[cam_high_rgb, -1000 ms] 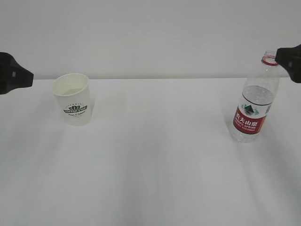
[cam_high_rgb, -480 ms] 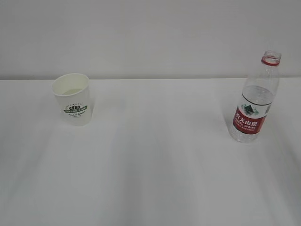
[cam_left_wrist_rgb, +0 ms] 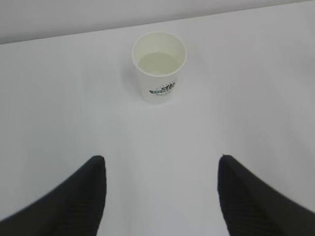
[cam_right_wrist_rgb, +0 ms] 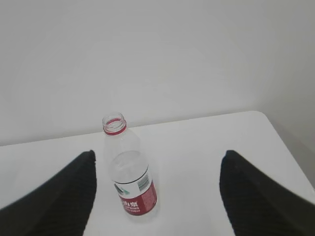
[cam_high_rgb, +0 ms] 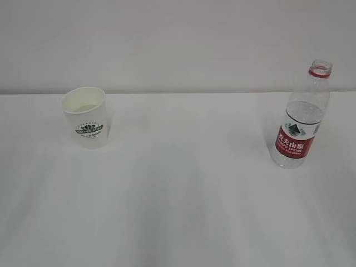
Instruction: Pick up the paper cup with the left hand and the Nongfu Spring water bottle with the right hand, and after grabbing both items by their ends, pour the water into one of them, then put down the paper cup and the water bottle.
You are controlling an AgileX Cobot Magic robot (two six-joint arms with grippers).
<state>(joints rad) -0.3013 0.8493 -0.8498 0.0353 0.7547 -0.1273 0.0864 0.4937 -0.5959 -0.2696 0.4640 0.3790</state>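
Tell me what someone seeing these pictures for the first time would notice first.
Probably the Nongfu Spring water bottle, whose red label stands out; it is upright and capless at the right of the white table. Next, the paper cup with its dark green logo, upright at the left with liquid inside. The left hand and right hand are open, clear of both.

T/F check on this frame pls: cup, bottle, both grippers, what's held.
1. The paper cup stands upright with liquid inside. True.
2. The Nongfu Spring water bottle lies on its side. False: it stands upright on the table.
3. The bottle has its cap on. False: the neck is open, only a red ring shows.
4. The left gripper is open and holds nothing, with the cup clear ahead of its fingers. True.
5. The right gripper grips the bottle. False: its jaws stand open, apart from the bottle.
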